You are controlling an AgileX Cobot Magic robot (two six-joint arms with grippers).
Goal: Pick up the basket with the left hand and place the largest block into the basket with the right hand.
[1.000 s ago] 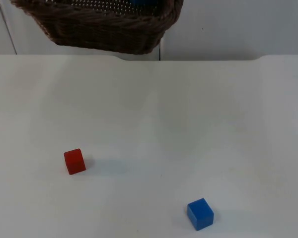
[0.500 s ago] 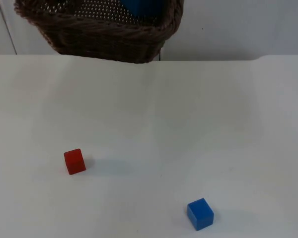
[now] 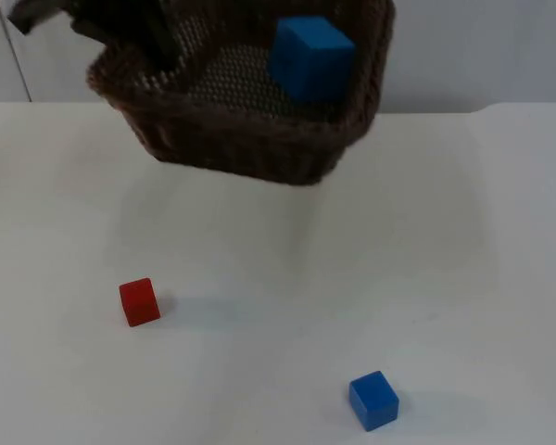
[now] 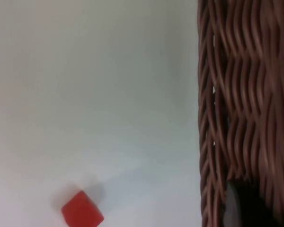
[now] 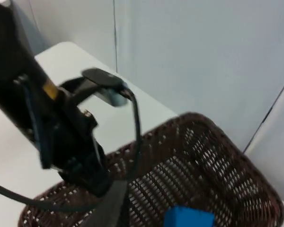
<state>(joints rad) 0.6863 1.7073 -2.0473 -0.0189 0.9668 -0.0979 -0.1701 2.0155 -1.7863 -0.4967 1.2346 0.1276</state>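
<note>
A: Start nearest the camera. What sits in front of the basket?

B: A small blue block (image 3: 373, 400) lies nearest, well in front of the basket and off to its right. A red block (image 3: 139, 301) lies a little nearer the basket, in front of it and under its left end. Both rest on the white table (image 3: 463, 278), well apart from each other, and neither has moved over the last second.

A: And the basket itself?

B: The brown wicker basket (image 3: 259, 139) hangs above the table, tilted so its open top faces the camera. A second ago its outer wall and just a strip of the inside showed; now it has dropped lower and tipped forward, so the mesh floor is in plain sight.

A: What is inside?

B: The large blue block (image 3: 310, 57), resting on the basket's floor against its far right wall. It is clearly bigger than the two on the table.

A: Who holds the basket?

B: The left gripper (image 3: 134, 32), clenched on the basket's far left rim. From the right wrist view the left arm stands over that rim. Whether the right gripper's fingers are parted I cannot tell.

A: So for the task?

B: I judge the placing done: largest block in, basket held aloft
</note>
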